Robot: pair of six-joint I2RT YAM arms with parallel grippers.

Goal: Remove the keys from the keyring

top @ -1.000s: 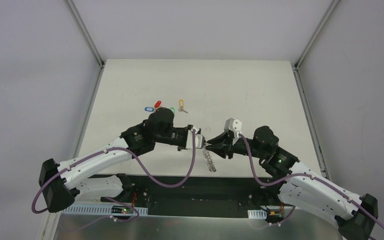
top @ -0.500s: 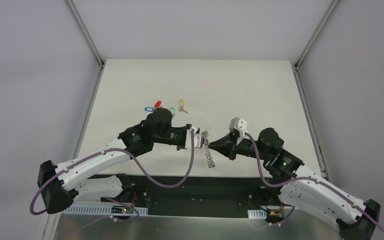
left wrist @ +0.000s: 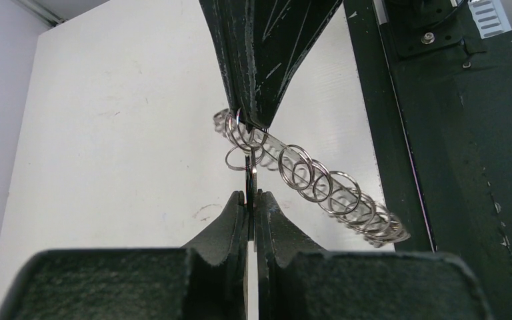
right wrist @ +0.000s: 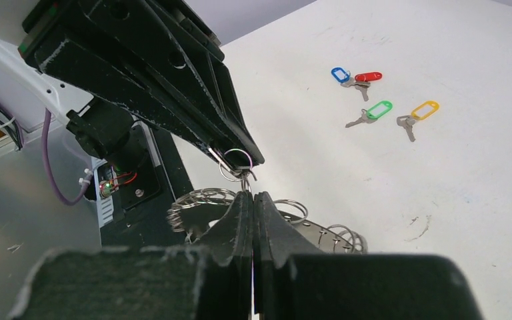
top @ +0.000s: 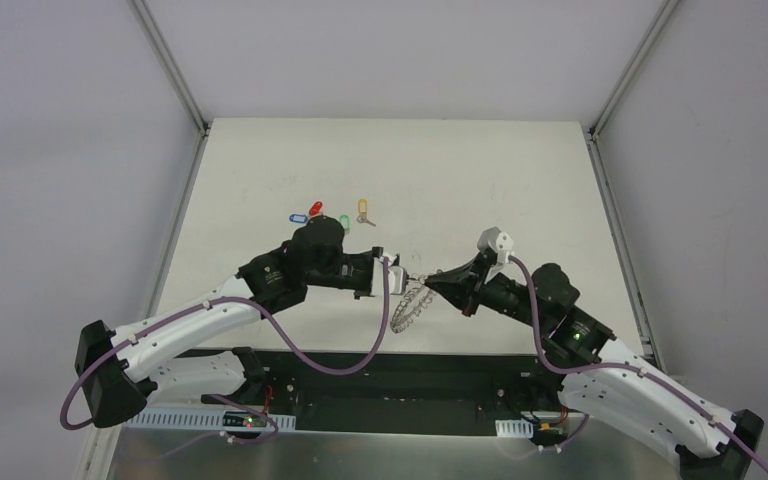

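Note:
The keyring (top: 410,303), a silvery band strung with many small loops, hangs in the air between my two grippers. My left gripper (top: 401,277) is shut on a thin metal piece of it, seen edge-on in the left wrist view (left wrist: 250,195). My right gripper (top: 428,281) faces it tip to tip. Its jaws (right wrist: 253,195) are shut on a small loop (right wrist: 239,163) at the left fingertips. The rest of the keyring (left wrist: 320,187) sags below. Keys lie loose on the table with blue (right wrist: 339,73), red (right wrist: 368,77), green (right wrist: 378,109) and yellow (right wrist: 424,109) tags.
The loose keys (top: 328,214) lie beyond the left arm, left of the middle of the white table (top: 480,180). The black base plate (top: 390,372) runs along the near edge under both arms. Metal rails (top: 172,70) frame the back corners.
The right gripper has shut and its arm has drawn back to the right. The keyring, hanging straight down before, now tilts and spreads between the two grippers. The left arm has barely moved.

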